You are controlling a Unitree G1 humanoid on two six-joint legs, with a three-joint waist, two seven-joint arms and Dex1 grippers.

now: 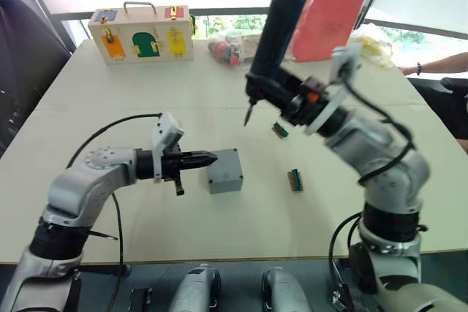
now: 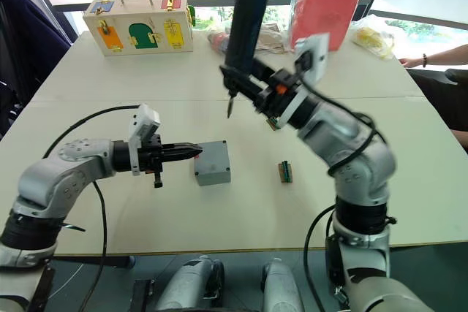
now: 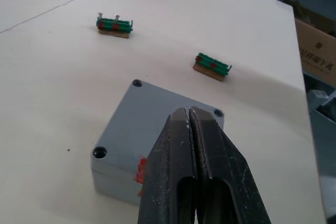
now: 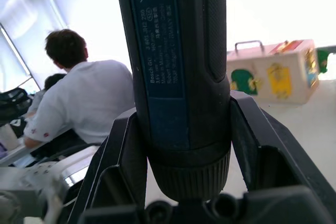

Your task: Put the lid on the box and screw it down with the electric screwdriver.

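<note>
We take the small square grey box (image 1: 224,171) on the pale table (image 1: 88,107) as our landmark. The flat grey lid (image 3: 157,119) already sits on top of it, dark screw holes showing at its corners, and a little red mark shows on the side wall. Just to the box's left we have the left gripper (image 1: 207,158), its two black fingers pressed together on nothing, tips in the air above the lid's left edge, still moving; we read that as on the way to brace the box, not yet holding it. Far behind the box on its left stands a wooden case with colourful doors (image 1: 141,33).

Right of the box lie two small green blocks (image 1: 295,179), apart from it. Above and to the box's right, the right gripper (image 4: 178,145) clamps the dark navy pen-shaped electric screwdriver (image 1: 278,27), bit (image 1: 247,115) pointing down, held well above the lid, not yet over a screw hole, we judge. On its barrel we read "Bosch GO"; the finer print is too small. A person in a white shirt (image 4: 86,106) sits beyond.
</note>
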